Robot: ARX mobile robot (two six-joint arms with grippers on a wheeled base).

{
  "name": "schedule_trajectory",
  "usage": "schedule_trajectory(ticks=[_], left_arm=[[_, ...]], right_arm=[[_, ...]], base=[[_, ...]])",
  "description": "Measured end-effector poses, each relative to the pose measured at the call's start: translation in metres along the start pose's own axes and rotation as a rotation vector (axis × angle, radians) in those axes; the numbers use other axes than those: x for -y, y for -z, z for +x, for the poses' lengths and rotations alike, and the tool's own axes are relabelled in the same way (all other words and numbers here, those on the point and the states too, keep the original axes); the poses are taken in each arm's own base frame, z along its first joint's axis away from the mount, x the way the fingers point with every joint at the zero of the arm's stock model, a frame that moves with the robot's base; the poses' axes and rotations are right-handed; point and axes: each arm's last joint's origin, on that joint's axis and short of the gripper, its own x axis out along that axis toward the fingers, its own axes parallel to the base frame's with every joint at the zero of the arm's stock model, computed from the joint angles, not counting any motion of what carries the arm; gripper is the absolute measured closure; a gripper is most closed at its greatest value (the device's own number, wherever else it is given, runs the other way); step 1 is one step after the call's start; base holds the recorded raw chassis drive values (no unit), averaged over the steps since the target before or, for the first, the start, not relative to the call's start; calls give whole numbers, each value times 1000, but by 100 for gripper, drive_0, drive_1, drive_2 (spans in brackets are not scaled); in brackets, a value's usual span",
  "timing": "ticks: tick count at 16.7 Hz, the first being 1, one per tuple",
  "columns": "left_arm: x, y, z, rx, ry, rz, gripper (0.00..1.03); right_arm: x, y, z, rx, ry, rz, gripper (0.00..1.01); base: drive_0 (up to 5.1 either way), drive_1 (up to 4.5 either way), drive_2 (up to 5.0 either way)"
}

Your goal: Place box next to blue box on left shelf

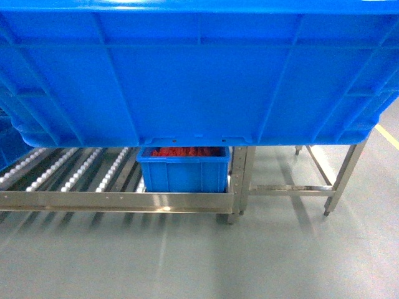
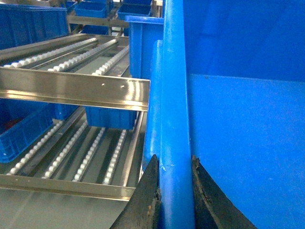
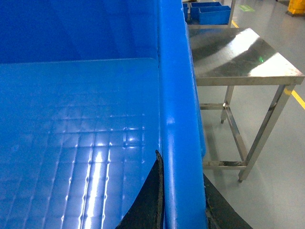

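Here, large blue crate [image 1: 199,68] held aloft above the roller shelf's [image 1: 118,200] front rail, left gripper [image 2: 175,191] clamped on its left rim, right gripper [image 3: 183,200] clamped on its right rim, smaller blue bin [image 1: 182,169] seen at the shelf's right end, steel table [image 3: 238,55] set just beside.

Warehouse/factory floor: steel roller flow rack [image 1: 118,200], blue plastic crates [image 1: 182,171], steel worktable [image 3: 238,55], grey painted floor [image 1: 249,255] w/ yellow line [image 1: 388,136].

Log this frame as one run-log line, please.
phase: carry | box: held aloft before left shelf | left gripper: clamped on rim | right gripper: clamped on rim
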Motion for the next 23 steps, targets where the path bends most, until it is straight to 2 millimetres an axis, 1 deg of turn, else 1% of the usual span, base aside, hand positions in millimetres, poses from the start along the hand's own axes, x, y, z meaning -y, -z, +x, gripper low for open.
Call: schedule_trajectory(ticks=[23], left_arm=[[0,0,0,0,0,0,94]], right_arm=[[0,0,0,4,-2,0,92]], base=[[-495,242,242]])
